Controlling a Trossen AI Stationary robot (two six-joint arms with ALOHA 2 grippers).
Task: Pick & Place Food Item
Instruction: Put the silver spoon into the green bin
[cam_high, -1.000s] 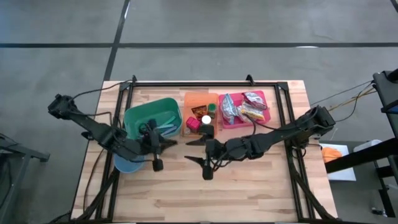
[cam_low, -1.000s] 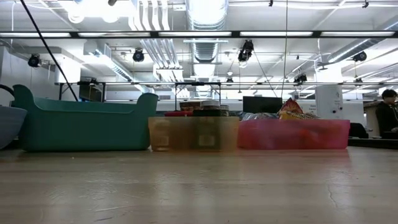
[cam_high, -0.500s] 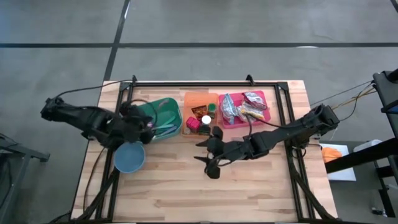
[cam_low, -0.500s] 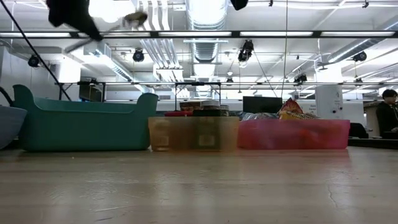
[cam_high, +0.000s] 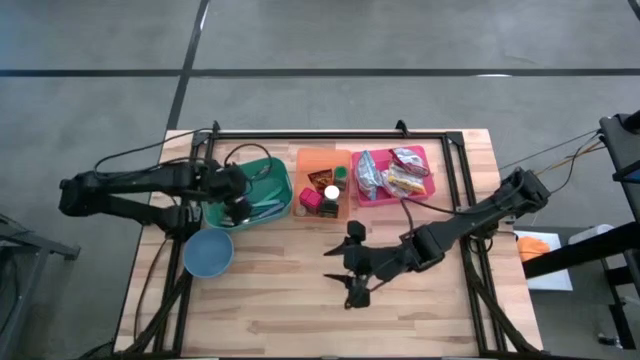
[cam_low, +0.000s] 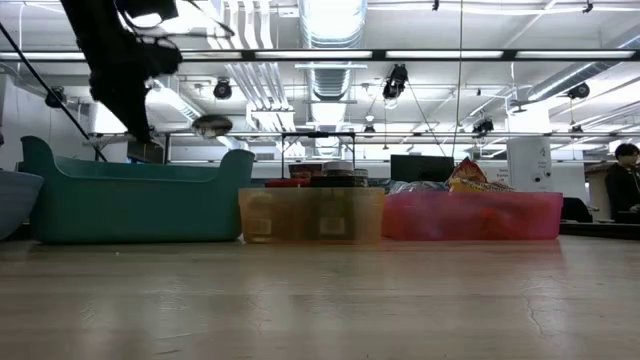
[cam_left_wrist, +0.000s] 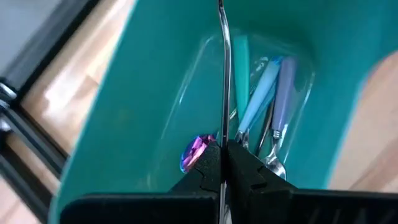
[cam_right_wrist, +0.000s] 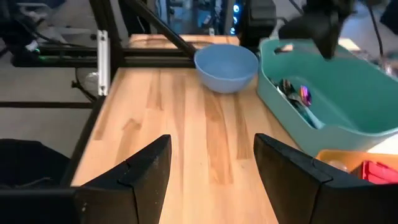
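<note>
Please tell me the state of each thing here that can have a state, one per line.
left gripper: shut on spoon, above teal bin
right gripper: open, empty, over bare table
blue bowl: upright, empty
teal bin: holds cutlery
orange bin: holds small items
pink bin: holds snack packets

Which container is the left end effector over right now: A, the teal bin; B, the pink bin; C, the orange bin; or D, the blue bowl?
A: the high view shows the left end effector above the teal bin, shut on a thin metal utensil, with the cutlery below.
</note>
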